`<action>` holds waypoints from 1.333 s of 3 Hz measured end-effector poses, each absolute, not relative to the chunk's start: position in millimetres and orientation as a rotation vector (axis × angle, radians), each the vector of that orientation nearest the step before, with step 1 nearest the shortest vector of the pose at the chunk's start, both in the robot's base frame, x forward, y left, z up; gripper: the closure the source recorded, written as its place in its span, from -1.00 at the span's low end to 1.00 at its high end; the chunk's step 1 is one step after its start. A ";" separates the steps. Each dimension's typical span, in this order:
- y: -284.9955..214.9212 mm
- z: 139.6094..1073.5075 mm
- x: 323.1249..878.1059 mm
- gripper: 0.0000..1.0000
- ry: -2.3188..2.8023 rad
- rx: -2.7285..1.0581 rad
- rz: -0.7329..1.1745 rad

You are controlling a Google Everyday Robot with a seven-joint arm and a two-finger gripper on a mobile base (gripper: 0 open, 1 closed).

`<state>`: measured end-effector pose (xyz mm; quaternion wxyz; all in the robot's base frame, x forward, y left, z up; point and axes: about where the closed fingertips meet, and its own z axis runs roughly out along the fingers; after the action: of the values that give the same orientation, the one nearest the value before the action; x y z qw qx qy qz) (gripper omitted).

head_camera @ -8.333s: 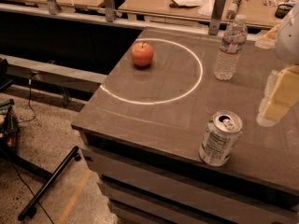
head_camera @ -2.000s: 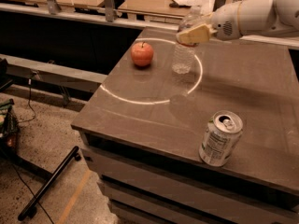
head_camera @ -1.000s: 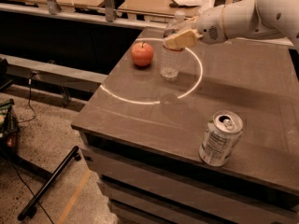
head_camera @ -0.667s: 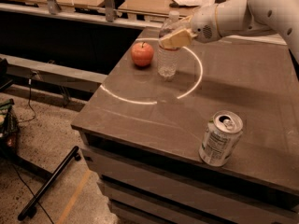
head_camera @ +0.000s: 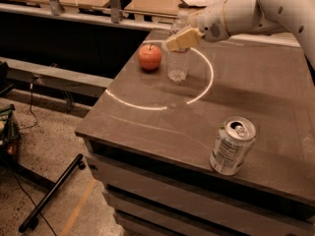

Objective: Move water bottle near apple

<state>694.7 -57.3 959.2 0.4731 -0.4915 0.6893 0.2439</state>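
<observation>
Clear ribbed water bottle (head_camera: 177,67) stands beside apple (head_camera: 149,57), jaws of gripper (head_camera: 182,38) open around it.

Clear water bottle (head_camera: 178,67) upright, just beside red apple (head_camera: 149,57); gripper (head_camera: 182,38) open around its neck.

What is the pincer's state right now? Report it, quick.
Pincer: open around the upper part of the bottle, which stands upright beside the apple.
</observation>
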 end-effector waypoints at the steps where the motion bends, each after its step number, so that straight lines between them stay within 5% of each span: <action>1: -60.3 951.9 693.9 -1.00 1.709 -1.181 0.618; 3: -83.8 947.0 689.2 -1.00 1.732 -1.093 0.700; 4: -156.0 974.0 667.2 -1.00 1.710 -0.961 0.616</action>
<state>667.2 -156.0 974.0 0.5167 -0.4001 0.7121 0.2564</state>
